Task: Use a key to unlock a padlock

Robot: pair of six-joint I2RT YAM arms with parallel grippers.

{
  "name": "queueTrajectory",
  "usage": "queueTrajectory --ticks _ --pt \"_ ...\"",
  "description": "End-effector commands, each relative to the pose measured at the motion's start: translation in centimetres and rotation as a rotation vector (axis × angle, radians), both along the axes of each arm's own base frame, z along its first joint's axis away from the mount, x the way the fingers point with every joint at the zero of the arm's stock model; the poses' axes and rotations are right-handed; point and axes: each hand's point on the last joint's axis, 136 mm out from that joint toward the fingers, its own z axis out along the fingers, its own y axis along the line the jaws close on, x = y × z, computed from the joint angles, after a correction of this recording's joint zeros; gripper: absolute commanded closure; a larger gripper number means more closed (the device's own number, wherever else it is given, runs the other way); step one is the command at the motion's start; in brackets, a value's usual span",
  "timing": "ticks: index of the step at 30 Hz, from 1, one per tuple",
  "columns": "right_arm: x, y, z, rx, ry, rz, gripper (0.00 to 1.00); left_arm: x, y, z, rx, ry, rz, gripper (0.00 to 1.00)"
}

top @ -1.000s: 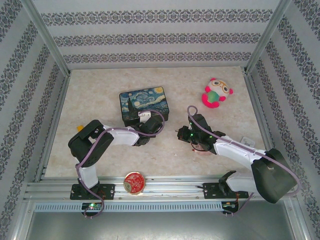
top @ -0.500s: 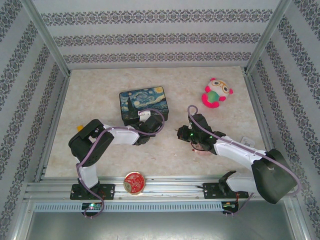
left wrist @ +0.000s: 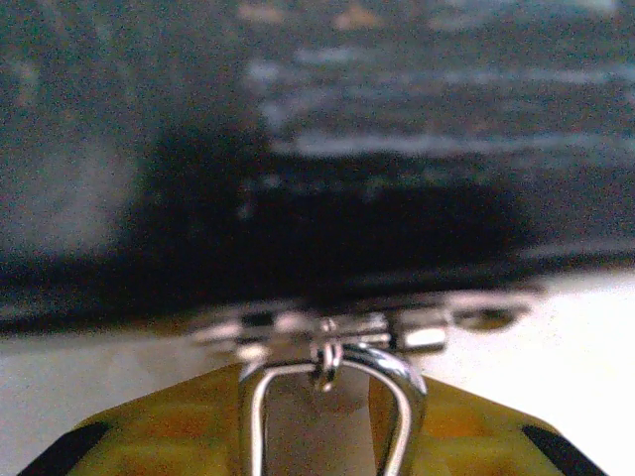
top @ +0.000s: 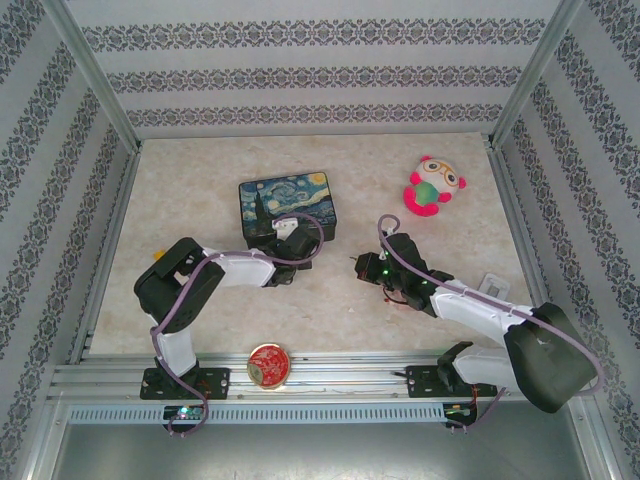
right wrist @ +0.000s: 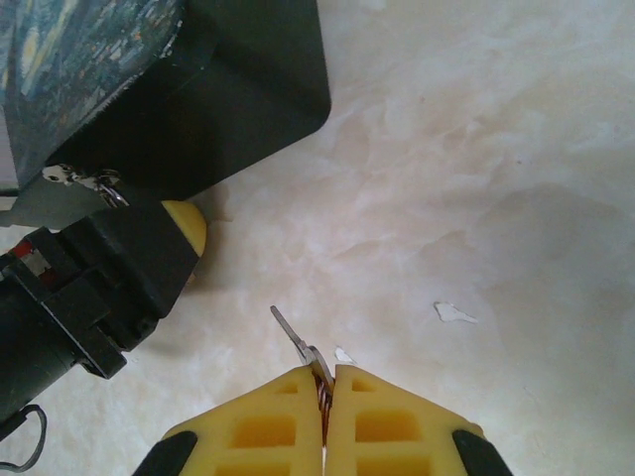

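Silvery key (right wrist: pixel 290 335) in right tool (right wrist: pixel 324 377)

I see Starry Night box (top: pixel 288 205) lying flat, left of centre | pink-and-green plush toy (top: pixel 433 186) far right, well apart from it | red round tin (top: pixel 268 363) at near edge | small white scrap (right wrist: pixel 454 313) on marbled table (top: pixel 190 190)

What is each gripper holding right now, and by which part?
Right gripper: the key, pinched by its head, blade sticking out. Left gripper: the padlock, clamped from both sides at its body, which is hidden.
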Motion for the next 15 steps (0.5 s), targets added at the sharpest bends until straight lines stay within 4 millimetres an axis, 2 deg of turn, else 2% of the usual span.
queueTrajectory --ticks 1,9,15 --pt "0.2 0.8 -0.2 0.044 -0.002 0.018 1.0 0.2 -6.9 1.7 -0.357 0.045 -0.077 0.95" --pt "0.8 2.2 -0.8 0.099 -0.034 0.041 1.0 0.7 -9.7 3.3 -0.614 0.082 -0.015 0.98" --pt "1.1 2.7 -1.5 0.119 -0.054 0.028 1.0 0.9 -10.1 3.2 -0.715 0.134 0.059 0.98"
